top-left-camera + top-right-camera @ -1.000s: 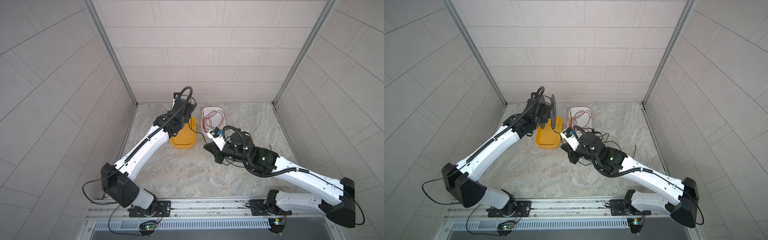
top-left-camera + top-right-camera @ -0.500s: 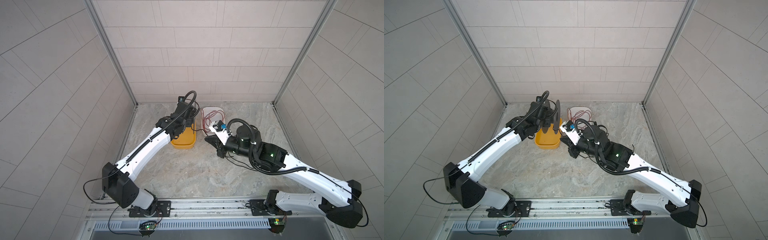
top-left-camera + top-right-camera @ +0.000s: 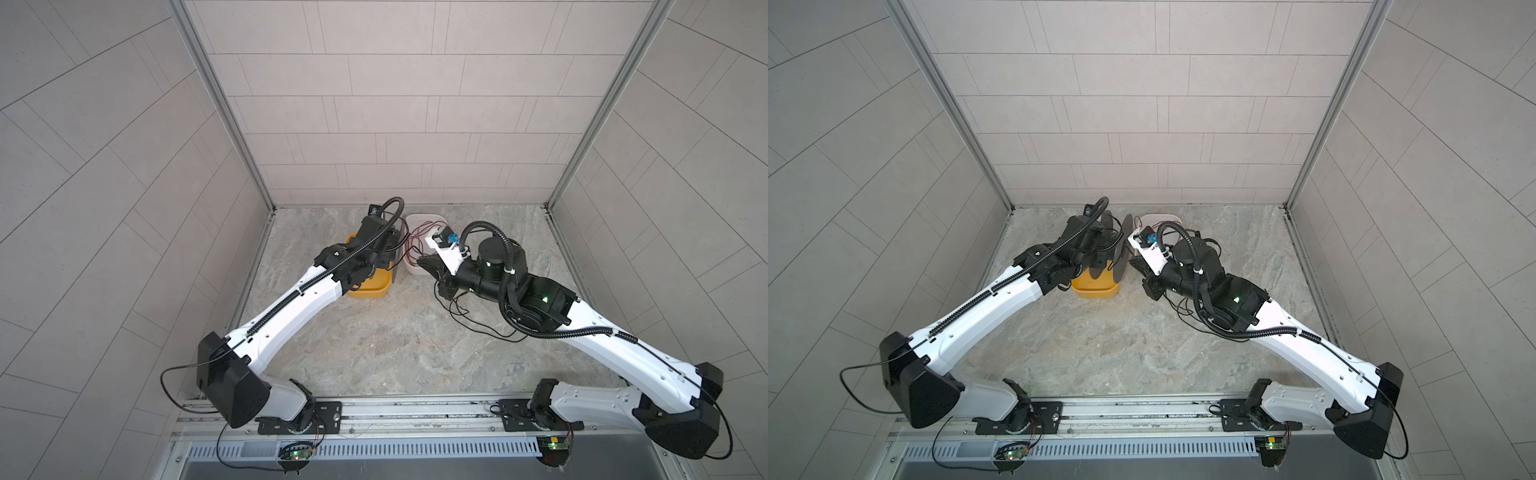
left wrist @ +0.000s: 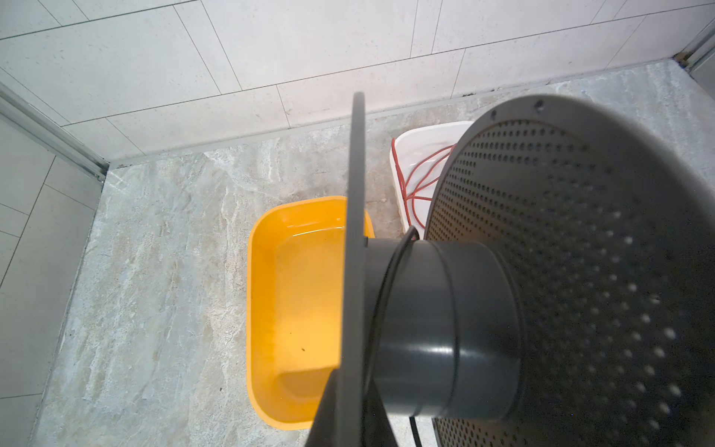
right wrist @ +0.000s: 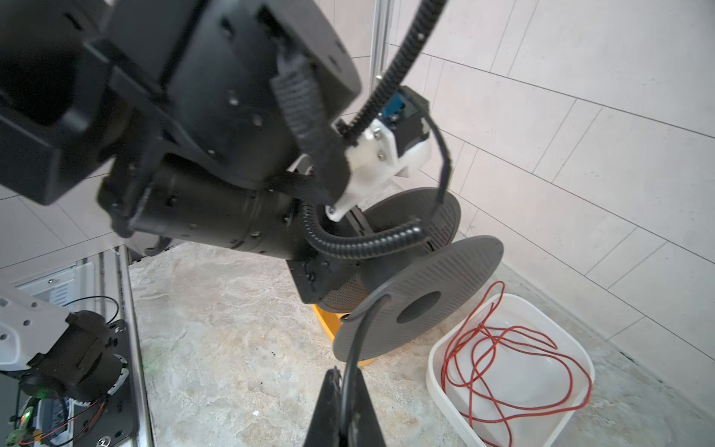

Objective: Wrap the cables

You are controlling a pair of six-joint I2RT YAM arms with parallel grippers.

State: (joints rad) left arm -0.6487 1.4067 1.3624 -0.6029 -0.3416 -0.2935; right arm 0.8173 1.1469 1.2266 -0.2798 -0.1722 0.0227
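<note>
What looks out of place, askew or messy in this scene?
The black cable sprawls in loose loops on the floor under the right arm, barely a turn on the spool. The red wire lies tangled in the white tray. Nothing looks spilled or broken.

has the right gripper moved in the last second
Yes: the right gripper has moved toward the back wall, and now reaches the white tray's near rim.
</note>
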